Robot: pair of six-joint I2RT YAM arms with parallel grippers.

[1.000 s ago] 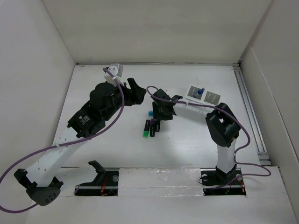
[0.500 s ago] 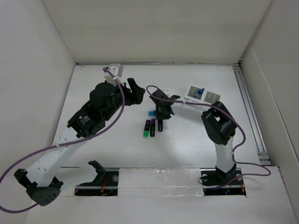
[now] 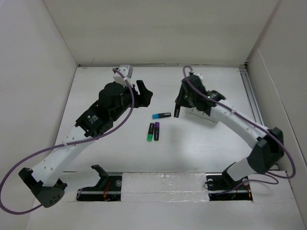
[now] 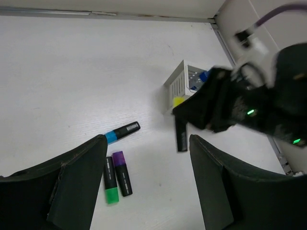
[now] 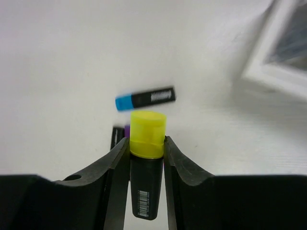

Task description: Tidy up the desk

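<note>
1. Grip of the right gripper (image 5: 147, 140) on a yellow-capped highlighter (image 5: 145, 184): clenched from both sides on the black barrel and the lower edge of the cap. Long axis in line with the fingers (image 5: 112, 172), cap at the upper end.
2. Held clear of the table (image 3: 201, 143), over its far middle part, just beside a white slotted pen holder (image 4: 184, 81). From the left wrist, a steep, near-upright black bar.
3. Left gripper (image 4: 148, 191): released, spread wide, nothing between, raised over the far left-middle of the table and facing the right gripper.
4. Blue-capped highlighter (image 3: 161, 115): flat on the table between the two grippers, long axis left to right, cap to the left.
5. Green-capped highlighter (image 3: 150, 132) and purple-capped highlighter (image 3: 156, 131): closer to the arm bases, side by side, long axes near to far, green cap at the near end, purple cap at the far end.
6. Table itself: flat, matte white, walled on the left and far sides, carrying both arm bases at its near edge. From above, broader left to right than near to far, though the true longer side cannot be told.
</note>
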